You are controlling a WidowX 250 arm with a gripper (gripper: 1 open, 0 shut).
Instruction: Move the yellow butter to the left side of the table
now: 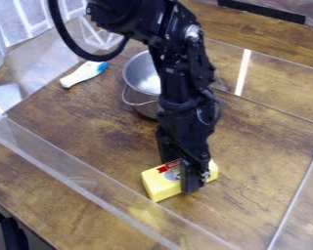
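In the one camera view, a black robot arm comes in from the top edge of the frame, left of centre, with a thick black cable looping out at the upper left. It reaches down through the middle of the frame, and its gripper [190, 174] ends in the lower centre, right over the yellow butter [176, 181]. The butter is a small, flat, rectangular yellow box with a red-and-white label on its top face; it lies in the lower centre of the frame on the brown wood-grain tabletop [67, 181]. The dark fingertips overlap the box's top and its right part, hiding some of the label. Whether the fingers grasp the box or are merely placed over it, I cannot tell. Above the butter, in the upper centre, a steel pot [142, 78] with a thin wire handle stands partly behind the arm. At the upper left lies a white-and-blue item [83, 73], well apart from the butter. A clear plastic wall [81, 176] runs diagonally from the left edge toward the bottom of the frame, in front of the butter, and a white strip [243, 72] marks the surface at the upper right.
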